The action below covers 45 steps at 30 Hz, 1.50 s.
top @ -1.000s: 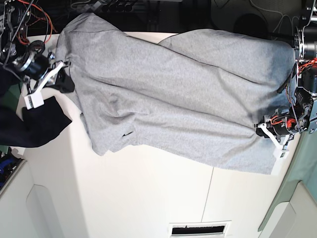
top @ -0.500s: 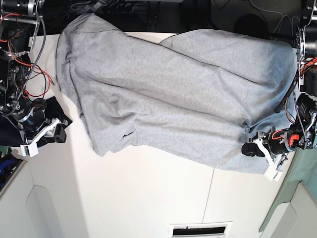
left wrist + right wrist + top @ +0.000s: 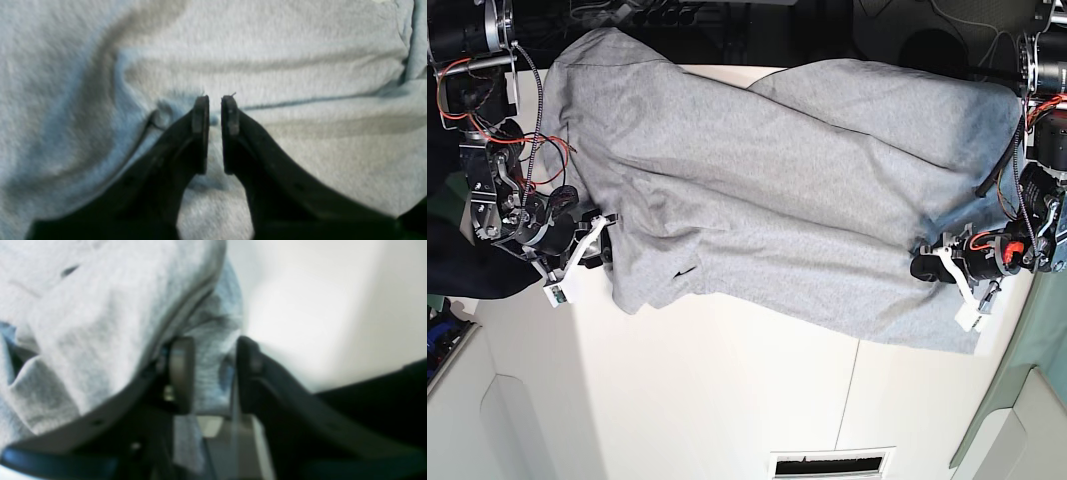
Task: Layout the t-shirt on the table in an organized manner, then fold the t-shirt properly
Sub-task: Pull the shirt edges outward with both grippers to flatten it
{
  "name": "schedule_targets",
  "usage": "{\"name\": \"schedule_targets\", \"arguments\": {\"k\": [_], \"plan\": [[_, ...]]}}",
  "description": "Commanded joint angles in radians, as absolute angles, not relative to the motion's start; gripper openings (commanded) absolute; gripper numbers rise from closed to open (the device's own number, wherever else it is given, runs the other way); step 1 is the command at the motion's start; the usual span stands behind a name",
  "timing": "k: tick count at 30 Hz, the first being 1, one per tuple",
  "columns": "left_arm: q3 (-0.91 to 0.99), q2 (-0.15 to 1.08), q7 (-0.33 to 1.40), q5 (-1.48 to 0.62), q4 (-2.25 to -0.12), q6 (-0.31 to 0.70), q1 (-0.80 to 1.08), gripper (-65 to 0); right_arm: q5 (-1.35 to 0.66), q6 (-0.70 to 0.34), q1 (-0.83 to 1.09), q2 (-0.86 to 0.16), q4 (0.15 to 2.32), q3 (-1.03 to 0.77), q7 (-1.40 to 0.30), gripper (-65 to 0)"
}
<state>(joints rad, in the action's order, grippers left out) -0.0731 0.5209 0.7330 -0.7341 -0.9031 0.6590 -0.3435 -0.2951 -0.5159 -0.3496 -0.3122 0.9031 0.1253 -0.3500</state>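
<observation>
Base view: the t-shirt (image 3: 797, 190) lies spread across the upper half of the frame, plain grey side up, wrinkled, one end hanging over the top-left table edge, the other reaching the right side. The table (image 3: 727, 400) is white, bare in the lower half, with a thin dark seam running down at lower right. The left gripper (image 3: 932, 268) sits at the right edge of the frame, on the shirt's lower-right part; the right gripper (image 3: 599, 240) is at the left, at the shirt's lower-left edge. A dark cloth (image 3: 457, 270) shows at the far left behind that arm. Left wrist view: the left gripper (image 3: 215, 103) has its black fingers (image 3: 200, 113) nearly together, only a narrow slit between them, tips raised above the table at a seam fold of the t-shirt (image 3: 300, 66); grey fabric shows in the slit (looks like a pinch on a thin bit of cloth). Right wrist view, blurry: the right gripper (image 3: 213, 353) stands partly open, jaws clearly apart, with a bunched edge of the t-shirt (image 3: 83, 323) sitting between them; can't tell whether the fingers (image 3: 181, 373) actually squeeze it. White table (image 3: 317, 306) fills the upper right of that frame.
</observation>
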Motion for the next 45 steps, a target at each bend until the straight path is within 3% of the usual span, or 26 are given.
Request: {"name": "schedule_targets", "arguments": {"k": [1,2,3,9,17,18,20,21,22,32,36,38,40,42,45], "plan": [[-0.068,0.54,0.71,-0.751,-0.918,0.667,-0.368,-57.7,-0.29,-0.52,-0.369,-0.311,0.913,0.127,-0.363,-57.1],[-0.068,0.54,0.707,-0.751,-0.918,0.667,-0.366,-57.7,-0.29,-0.52,-0.372,-0.307,0.913,0.126,-0.362,-63.9],[-0.068,0.54,0.706,-0.751,-0.918,0.667,-0.365,-57.7,-0.29,-0.521,-0.375,-0.304,0.914,0.126,-0.356,-65.0],[-0.068,0.541,0.708,-0.751,-0.918,0.698,-0.363,-57.7,-0.171,-0.52,-0.451,-0.302,0.915,0.126,-0.234,-65.0],[-0.068,0.54,0.73,-0.751,-0.918,0.698,-0.362,-57.7,-0.086,-0.52,-0.69,-0.302,0.914,0.126,-0.219,-65.0],[-0.068,0.54,0.735,-0.751,-0.918,0.698,-0.363,-57.7,-0.086,-0.519,-0.711,-0.302,0.914,0.126,-0.22,-61.1],[-0.068,0.54,0.738,-0.751,-0.918,0.698,-0.363,-57.7,-0.086,-0.519,-0.733,-0.303,0.914,0.126,-0.221,-36.9],[-0.068,0.54,0.738,-0.751,-0.918,0.698,-0.362,-57.7,-0.086,-0.516,-0.734,-0.304,0.914,0.126,-0.223,-27.4],[-0.068,0.54,0.738,-0.751,-0.918,0.698,-0.362,-57.7,-0.087,-0.511,-0.733,-0.304,0.914,0.126,-0.23,-21.8],[-0.068,0.544,0.749,-0.75,-0.918,0.698,-0.348,-57.6,-0.348,-0.497,-0.591,-0.297,0.937,0.08,-0.473,-20.5],[-0.068,0.571,0.739,-0.753,-0.918,0.698,-0.342,-57.6,-0.44,-0.543,-0.482,-0.282,1.024,-0.006,-0.515,-20.7],[-0.064,0.593,0.705,-0.762,-0.918,0.666,-0.343,-57.6,-0.465,-0.551,-0.42,-0.271,1.092,-0.051,-0.516,-26.0],[-0.063,0.613,0.672,-0.768,-0.918,0.635,-0.343,-57.6,-0.464,-0.554,-0.363,-0.257,1.164,-0.085,-0.521,-43.0],[-0.063,0.62,0.663,-0.765,-0.918,0.62,-0.344,-57.6,-0.464,-0.554,-0.307,-0.239,1.219,-0.108,-0.524,-65.0],[-0.063,0.617,0.678,-0.762,-0.918,0.621,-0.343,-57.6,-0.464,-0.554,-0.247,-0.216,1.243,-0.113,-0.526,-65.0]]}}
